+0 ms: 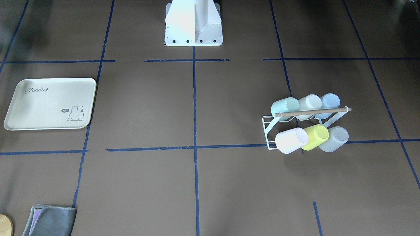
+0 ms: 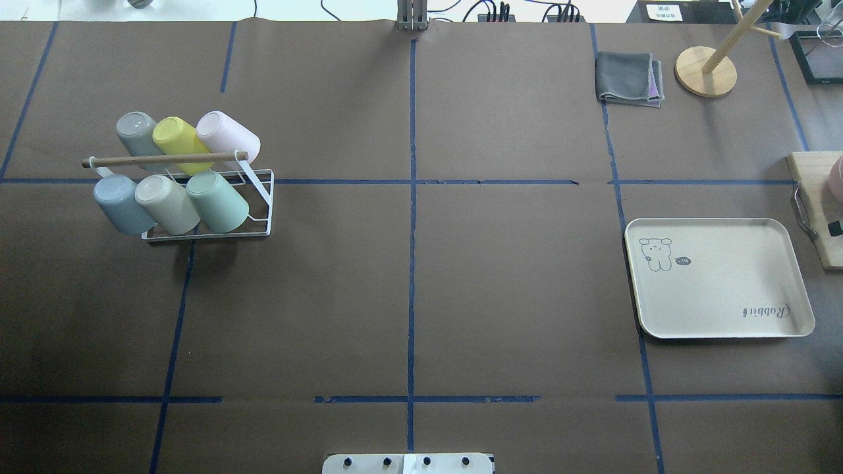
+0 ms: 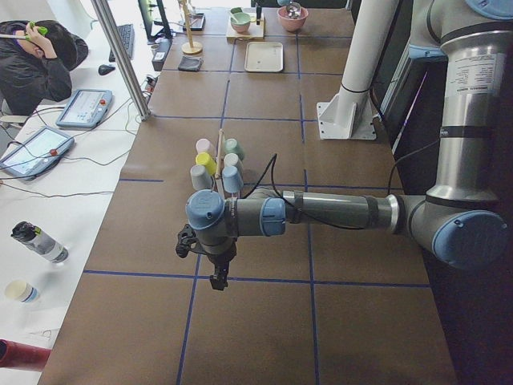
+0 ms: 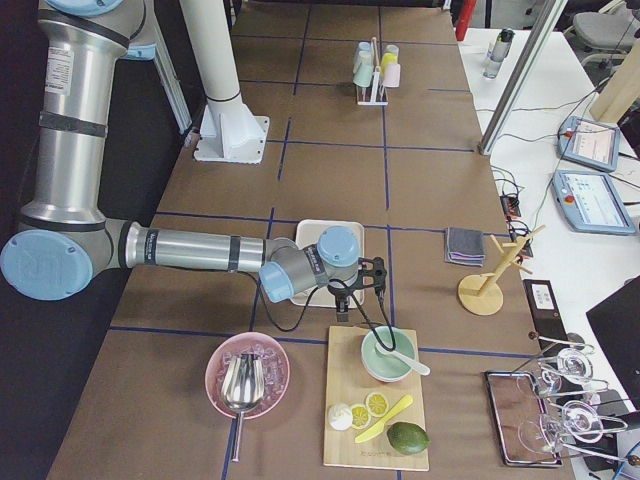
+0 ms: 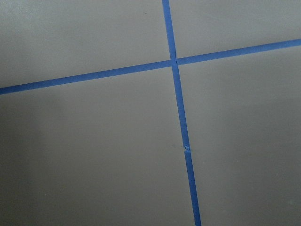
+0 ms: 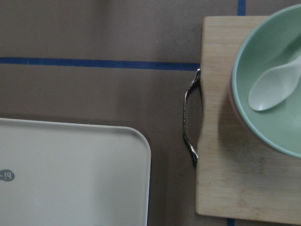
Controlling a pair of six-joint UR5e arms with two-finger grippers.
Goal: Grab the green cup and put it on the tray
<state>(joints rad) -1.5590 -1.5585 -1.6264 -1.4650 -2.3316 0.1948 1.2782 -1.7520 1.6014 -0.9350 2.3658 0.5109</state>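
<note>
The green cup (image 2: 217,201) lies tilted on a white wire rack (image 2: 260,191) with a wooden rod, at the row's inner end; it also shows in the front view (image 1: 284,106). The cream tray (image 2: 724,289) lies empty on the table's other side (image 1: 46,105). My left gripper (image 3: 218,281) hangs over bare table, away from the rack; it is open. My right gripper (image 4: 345,305) hangs between the tray (image 4: 310,235) and a wooden board; it is open. The right wrist view shows the tray's corner (image 6: 70,174).
The rack also holds a yellow-green cup (image 2: 176,139), a pale blue cup (image 2: 118,204) and others. A grey cloth (image 2: 629,78) and a wooden stand (image 2: 705,71) lie beyond the tray. A cutting board (image 6: 225,188) with a green bowl (image 6: 277,84) sits beside the tray.
</note>
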